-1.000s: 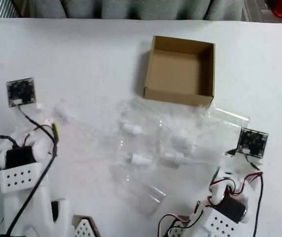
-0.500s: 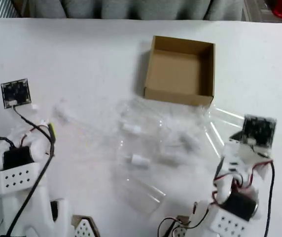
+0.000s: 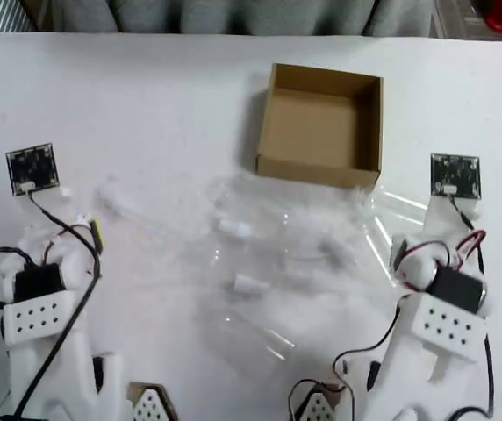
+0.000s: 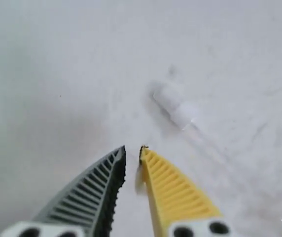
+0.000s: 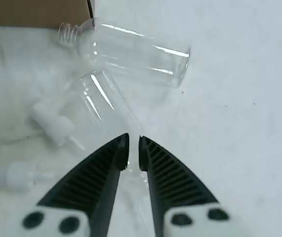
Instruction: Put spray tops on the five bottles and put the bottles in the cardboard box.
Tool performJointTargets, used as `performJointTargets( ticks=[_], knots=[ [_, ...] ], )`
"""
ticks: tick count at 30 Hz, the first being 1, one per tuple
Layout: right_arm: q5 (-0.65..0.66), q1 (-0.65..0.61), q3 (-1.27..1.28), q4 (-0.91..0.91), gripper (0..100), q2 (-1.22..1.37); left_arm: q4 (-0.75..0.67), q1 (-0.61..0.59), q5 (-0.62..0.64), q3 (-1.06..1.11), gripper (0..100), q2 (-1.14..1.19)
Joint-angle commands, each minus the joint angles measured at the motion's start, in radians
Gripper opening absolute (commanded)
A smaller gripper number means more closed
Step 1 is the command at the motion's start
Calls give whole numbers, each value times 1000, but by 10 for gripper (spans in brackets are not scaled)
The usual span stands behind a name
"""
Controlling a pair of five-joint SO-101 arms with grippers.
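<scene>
Hovering over the white worktop (image 3: 146, 88) with the left tool (image 4: 132, 148) nearly closed and empty beside a loose spray top (image 4: 173, 101), the right tool (image 5: 133, 138) likewise pinched on nothing above clear plastic bottles (image 5: 136, 49) lying uncapped just beside the open cardboard box (image 3: 317, 169). Probably proving light, slick and easily dented; calling for a gentle grip across the body, near the stiffer neck.

The left arm (image 3: 36, 316) and right arm (image 3: 444, 326) are white plastic with black motor blocks, hole-dotted housings, looping black and red cables (image 3: 68, 230) and a black camera board (image 3: 32, 167) each. The left fingers (image 4: 175, 192) are ribbed, one grey and one yellow. The right fingers (image 5: 96, 182) are both black.
</scene>
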Motion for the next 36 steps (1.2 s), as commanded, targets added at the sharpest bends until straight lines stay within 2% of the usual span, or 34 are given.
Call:
performJointTargets(
  ticks=[1, 7, 12, 18, 27, 36],
  knots=[
    [5, -13, -133, 8, 33, 81, -51, 22, 14, -3, 73, 5],
    [-48, -54, -313, 12, 180, 285, -54, 21, 11, -2, 76, 2],
    [-72, -159, -509, 4, 180, 478, -49, 21, 14, 2, 165, 7],
    [-232, -223, -799, 4, 181, 748, -55, 19, 14, 21, 181, 1],
    [-239, -283, -1252, 4, 180, 1241, -57, 21, 12, 23, 183, 1],
    [-236, -283, -1674, 12, 180, 1672, -83, 21, 9, 26, 183, 5]
  ],
)
